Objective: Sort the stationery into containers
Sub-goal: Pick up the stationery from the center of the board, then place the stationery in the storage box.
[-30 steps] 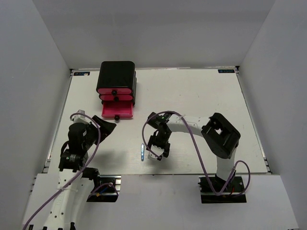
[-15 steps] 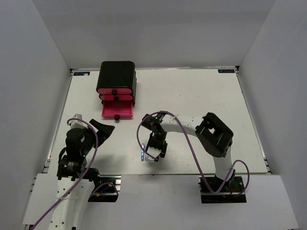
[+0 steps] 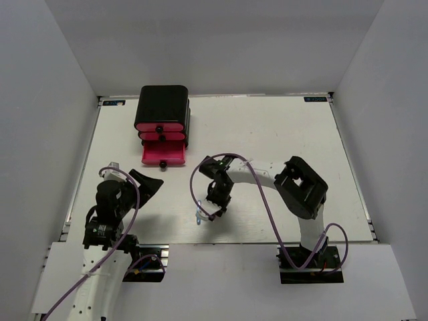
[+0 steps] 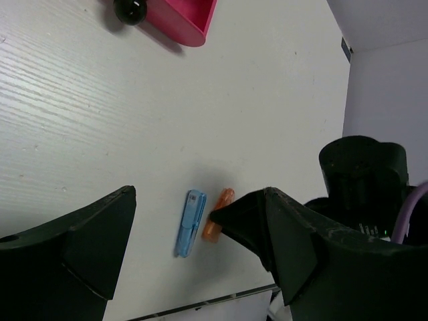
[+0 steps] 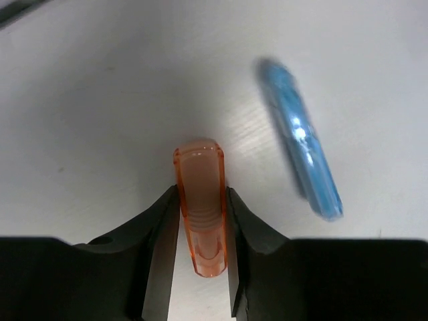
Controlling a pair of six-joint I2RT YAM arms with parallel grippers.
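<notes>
Since the frame half a second earlier, the right gripper (image 5: 200, 195) has hardly moved, and the blue pen (image 3: 198, 215) has kept its place. The black box (image 3: 162, 103) stands near the far left corner, just inside the far edge. It houses three stacked pink drawers. The upper two are pushed in, and the bottom drawer (image 3: 164, 154) is pulled out toward the near edge, its black knob (image 4: 130, 9) facing the arms. The left arm (image 3: 107, 204) sits along the left edge. The left gripper (image 3: 145, 181) hangs released, jaws spread wide, grasping nothing, near the open drawer's front left corner. The right arm (image 3: 304, 190) reaches from its base toward the middle of the near edge. Its fingers (image 5: 158, 227) are clenched on the orange marker (image 5: 198, 164), one on each side of the barrel, with the rounded end protruding beyond the tips. Whether the marker touches the surface cannot be told. The blue pen lies flat on the tabletop near the near edge, left of centre, just beside the orange marker and apart from it.
</notes>
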